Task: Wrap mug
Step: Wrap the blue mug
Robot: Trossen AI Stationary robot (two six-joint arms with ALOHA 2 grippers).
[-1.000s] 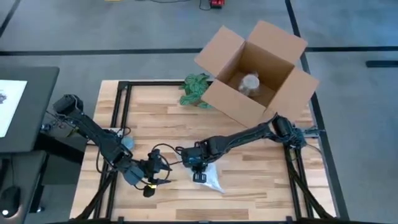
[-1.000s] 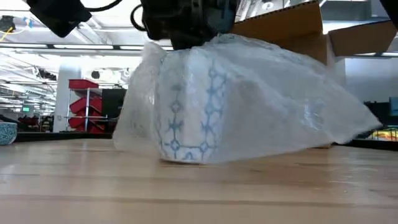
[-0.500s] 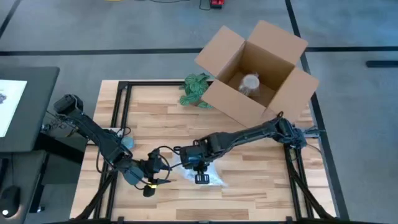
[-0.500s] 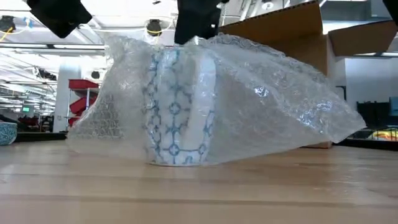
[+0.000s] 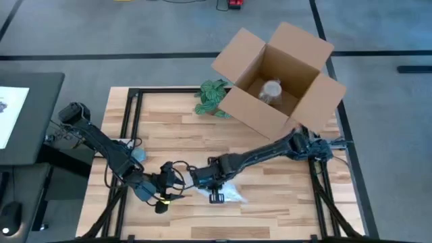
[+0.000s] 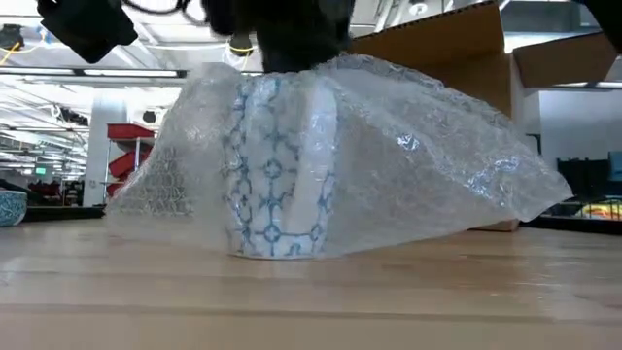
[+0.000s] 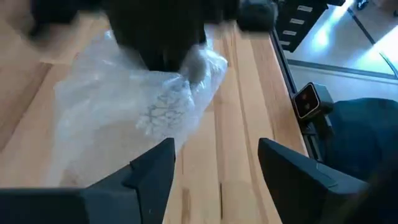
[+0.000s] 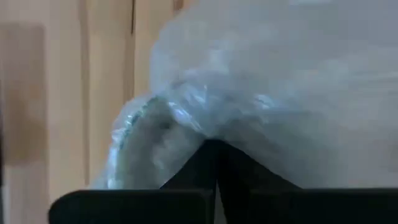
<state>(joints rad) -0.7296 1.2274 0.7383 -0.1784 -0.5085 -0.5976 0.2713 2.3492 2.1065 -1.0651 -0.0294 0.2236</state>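
1. The mug (image 6: 279, 165) is white with a blue lattice pattern. It stands upright on the wooden table, near the front edge, under my right arm.
2. The bubble wrap (image 6: 428, 156) is clear and crinkled. It drapes over the mug, covering its top and sides, and trails off to one side in a long loose flap resting on the wood.

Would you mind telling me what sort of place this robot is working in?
Probably a large lab or warehouse-like workshop: a wooden table on a grey taped floor, an open cardboard box for packing, and ceiling strip lights with red shelving behind.
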